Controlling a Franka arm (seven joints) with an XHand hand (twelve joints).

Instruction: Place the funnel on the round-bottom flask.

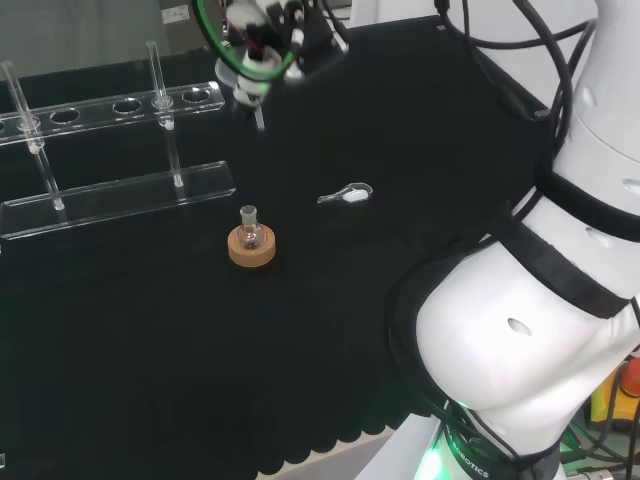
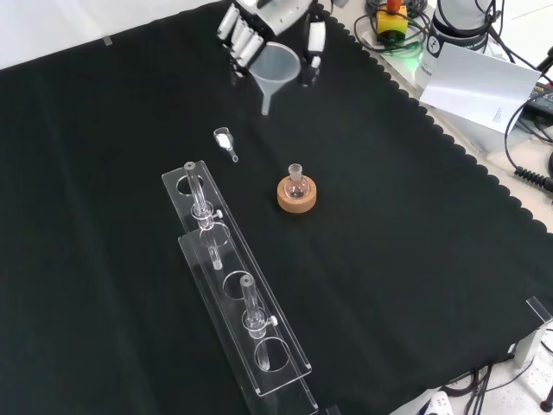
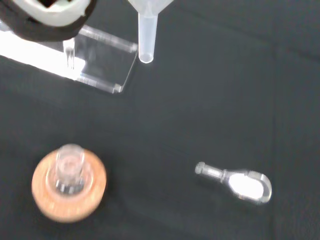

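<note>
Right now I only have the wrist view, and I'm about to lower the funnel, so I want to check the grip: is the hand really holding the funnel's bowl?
Observer: Yes. In the front view the hand has its fingers and thumb curled round the bowl of the funnel, with the stem pointing down.
Operator: Is it over the flask?
Observer: No. In the front view the round-bottom flask stands upright in its cork ring, nearer the camera than the funnel, with bare cloth between them.
Operator: Is anything in the way?
Observer: It doesn't look like it. In the front view the small glass piece lies to the left of that path, and the clear rack is lower left of the flask.
</note>
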